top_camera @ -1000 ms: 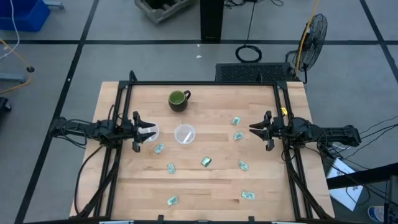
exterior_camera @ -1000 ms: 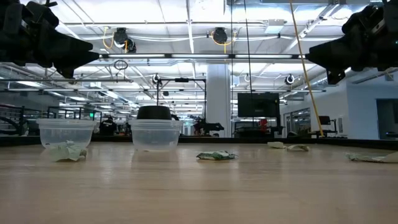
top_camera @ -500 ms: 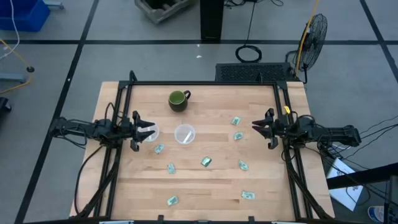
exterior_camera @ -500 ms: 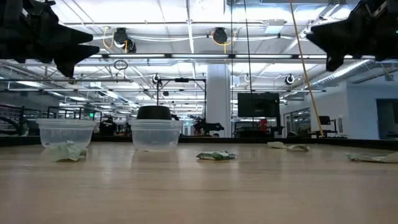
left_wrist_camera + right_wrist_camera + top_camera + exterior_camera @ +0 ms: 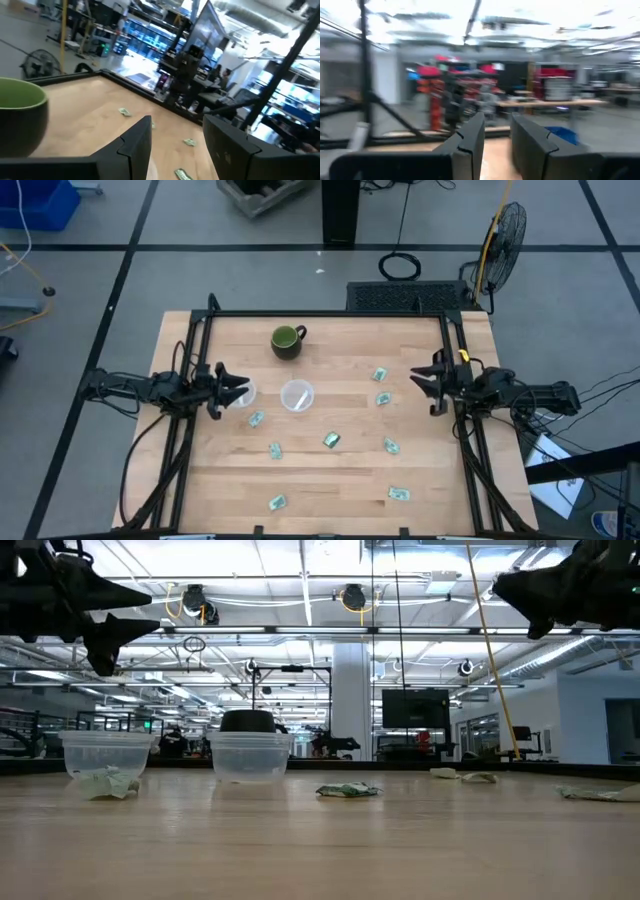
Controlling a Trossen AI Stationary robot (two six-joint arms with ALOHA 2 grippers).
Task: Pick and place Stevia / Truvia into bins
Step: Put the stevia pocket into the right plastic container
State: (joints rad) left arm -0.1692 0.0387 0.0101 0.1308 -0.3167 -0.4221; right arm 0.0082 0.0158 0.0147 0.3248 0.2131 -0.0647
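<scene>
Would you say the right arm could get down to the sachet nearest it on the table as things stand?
Probably yes. The right gripper hangs above the table with empty jaws, and the sachet lies flat beside it on bare wood, apart from the other packets, with nothing between them.

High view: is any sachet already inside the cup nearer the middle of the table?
No. That clear cup looks empty from above, and the nearest sachet lies on the table apart from it.

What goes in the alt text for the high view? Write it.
Seen from above, a wooden table holds two clear cups, a green mug and eight scattered sachets. The left gripper hangs over the left cup and the right gripper near the right edge, both with jaws apart and empty.
</scene>
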